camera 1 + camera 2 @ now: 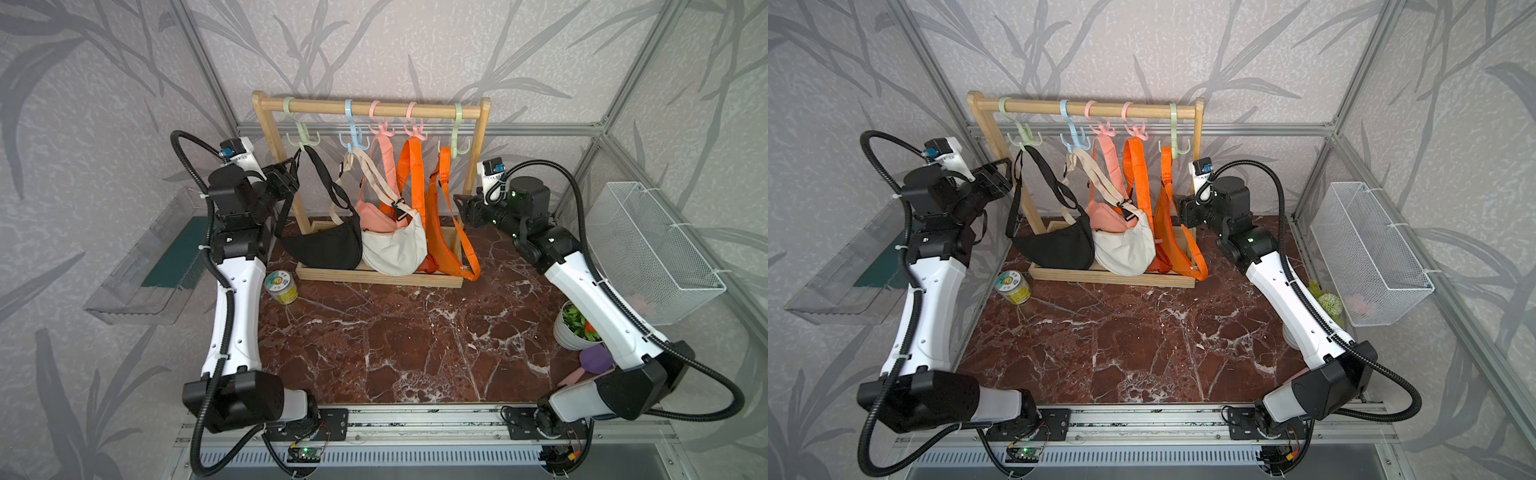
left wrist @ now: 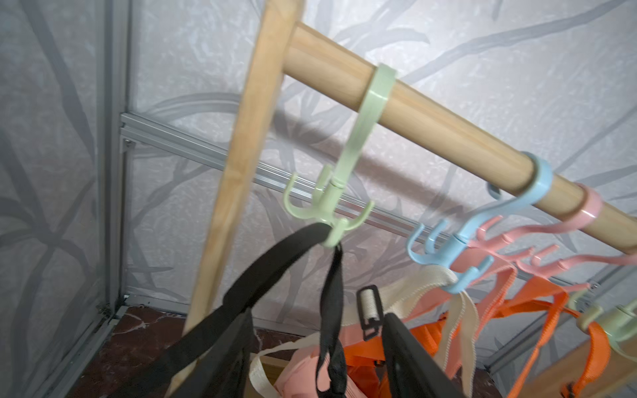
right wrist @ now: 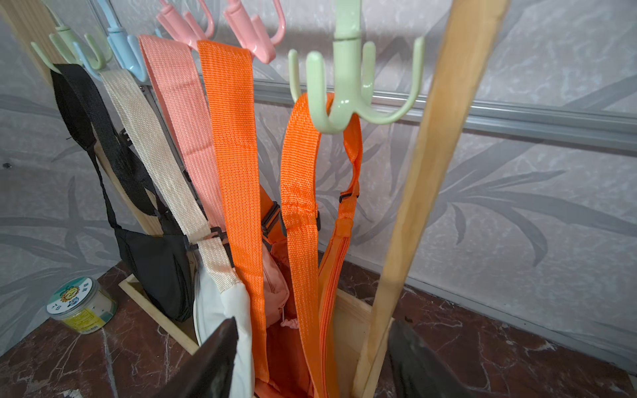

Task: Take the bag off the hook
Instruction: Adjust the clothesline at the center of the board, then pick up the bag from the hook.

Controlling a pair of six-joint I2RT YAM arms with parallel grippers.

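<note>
A wooden rack (image 1: 376,109) carries several coloured hooks with bags on them. The black bag (image 1: 324,246) (image 1: 1059,248) hangs by its strap (image 2: 275,275) from the leftmost green hook (image 2: 332,227) (image 1: 302,140). My left gripper (image 2: 319,344) (image 1: 286,174) is open beside that strap, and a thin black strap end hangs between its fingers (image 2: 410,351). An orange bag (image 1: 442,243) hangs from the rightmost green hook (image 3: 339,110) (image 1: 458,145). My right gripper (image 3: 313,327) (image 1: 462,208) is open, with the orange strap (image 3: 300,193) and the rack's post beyond its fingertips.
A cream bag (image 1: 395,251), a pink bag (image 1: 374,216) and another orange strap (image 1: 409,166) hang in the middle. A jar (image 1: 281,286) stands left of the rack's base. At the right are a wire basket (image 1: 652,253) and a plant pot (image 1: 575,328); a clear tray (image 1: 141,266) is at the left.
</note>
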